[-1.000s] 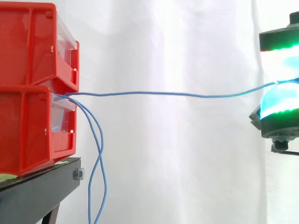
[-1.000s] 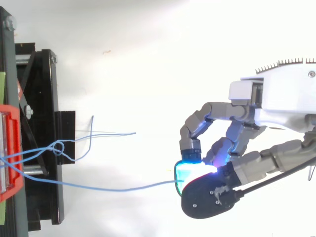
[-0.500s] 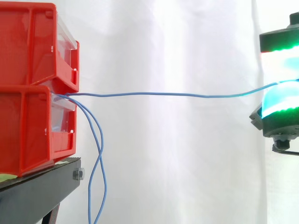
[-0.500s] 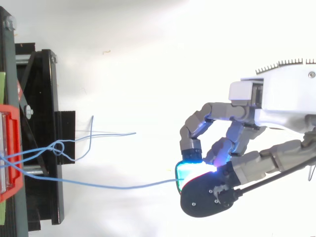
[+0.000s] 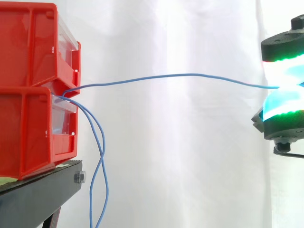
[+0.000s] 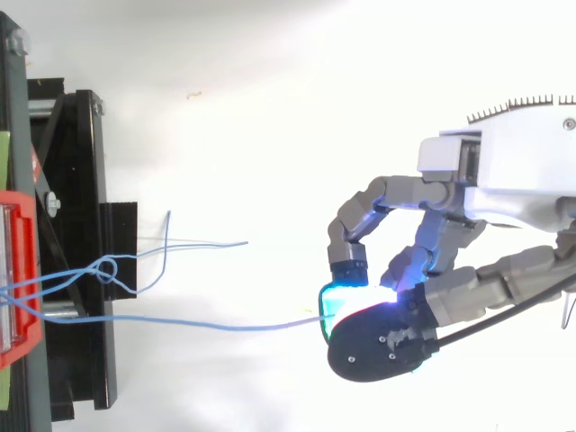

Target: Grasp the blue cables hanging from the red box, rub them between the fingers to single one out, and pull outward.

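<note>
Two red bins point(image 5: 33, 90) are stacked at the left on a black stand point(image 5: 38, 194). A single blue cable point(image 5: 180, 76) runs from the gap between the bins across to my hand point(image 6: 450, 270) at the right, arching upward in a slack bow. My hand is shut on that cable, pinching its end between glowing cyan fingertips point(image 5: 285, 102). Two other blue cables point(image 5: 100, 156) hang down from the bins in front of the stand. In the top view the pinched cable point(image 6: 180, 324) crosses from the bin point(image 6: 18, 270) to the hand.
A white curtain fills the background. In the top view loose cable ends point(image 6: 171, 247) loop and knot over the black stand point(image 6: 72, 225) near the bin.
The pinched cable has gone from nearly straight and level to a slack upward arch. The hand has shifted slightly toward the bins.
</note>
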Robot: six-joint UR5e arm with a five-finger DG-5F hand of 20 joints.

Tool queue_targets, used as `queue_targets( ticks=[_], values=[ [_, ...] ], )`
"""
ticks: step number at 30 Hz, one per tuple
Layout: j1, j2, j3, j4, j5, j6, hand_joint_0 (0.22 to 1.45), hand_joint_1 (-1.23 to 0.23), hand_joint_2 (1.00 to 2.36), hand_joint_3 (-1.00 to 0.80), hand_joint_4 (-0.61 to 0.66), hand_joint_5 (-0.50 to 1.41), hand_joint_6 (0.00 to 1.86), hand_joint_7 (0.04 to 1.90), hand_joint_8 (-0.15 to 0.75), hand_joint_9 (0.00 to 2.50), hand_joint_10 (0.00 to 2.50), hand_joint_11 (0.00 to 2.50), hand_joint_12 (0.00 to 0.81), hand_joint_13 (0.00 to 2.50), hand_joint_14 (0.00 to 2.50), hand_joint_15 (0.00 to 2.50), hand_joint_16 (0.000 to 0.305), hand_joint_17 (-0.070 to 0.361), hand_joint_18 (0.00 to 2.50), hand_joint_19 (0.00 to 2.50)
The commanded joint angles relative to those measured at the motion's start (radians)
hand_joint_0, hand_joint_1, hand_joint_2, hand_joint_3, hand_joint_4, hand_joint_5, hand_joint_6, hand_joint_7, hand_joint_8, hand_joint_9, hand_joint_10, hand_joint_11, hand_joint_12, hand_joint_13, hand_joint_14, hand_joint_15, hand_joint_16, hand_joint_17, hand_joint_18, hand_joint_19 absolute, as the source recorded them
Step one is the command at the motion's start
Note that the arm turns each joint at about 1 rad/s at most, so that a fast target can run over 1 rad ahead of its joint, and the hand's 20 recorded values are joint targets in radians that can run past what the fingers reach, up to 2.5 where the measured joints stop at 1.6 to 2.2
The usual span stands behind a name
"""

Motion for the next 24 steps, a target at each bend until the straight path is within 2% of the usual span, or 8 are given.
queue_targets(
  ticks=[1,3,7,9,11,19,24],
  values=[
    [-0.004,-0.001,0.0,0.004,0.0,-0.004,0.54,-0.8,1.21,-0.07,0.04,-0.05,0.86,1.12,0.447,1.24,0.02,0.67,0.48,0.82,0.01,0.32,0.07,0.158,0.92,0.29],
    [-0.004,0.0,0.0,0.018,0.002,-0.005,0.55,-0.81,1.18,-0.07,0.03,-0.06,0.86,1.1,0.437,1.12,0.01,0.57,0.484,0.77,0.01,0.28,0.07,0.157,0.89,0.28],
    [-0.004,-0.001,-0.001,0.135,0.002,-0.005,0.57,-0.82,1.11,-0.05,0.01,-0.06,0.86,1.09,0.418,0.88,0.01,0.41,0.487,0.72,0.01,0.24,0.071,0.159,0.86,0.26],
    [-0.004,0.0,0.0,0.148,0.0,-0.005,0.57,-0.82,1.1,-0.06,0.0,-0.06,0.86,1.09,0.416,0.79,0.01,0.33,0.492,0.69,0.01,0.21,0.071,0.16,0.85,0.25],
    [-0.004,0.0,-0.001,0.205,-0.002,-0.005,0.58,-0.82,1.09,-0.06,-0.01,-0.06,0.86,1.08,0.406,0.7,0.0,0.24,0.499,0.67,0.01,0.18,0.073,0.164,0.83,0.23],
    [-0.003,0.0,0.0,0.299,0.0,-0.005,0.59,-0.82,1.06,-0.04,-0.01,-0.06,0.86,1.07,0.392,0.57,0.0,0.11,0.516,0.62,0.0,0.1,0.075,0.168,0.83,0.19],
    [-0.003,0.0,0.0,0.314,-0.002,-0.005,0.58,-0.82,1.06,-0.04,-0.01,-0.06,0.85,1.08,0.401,0.6,0.0,0.12,0.514,0.61,0.0,0.11,0.076,0.17,0.83,0.18]
  ],
)
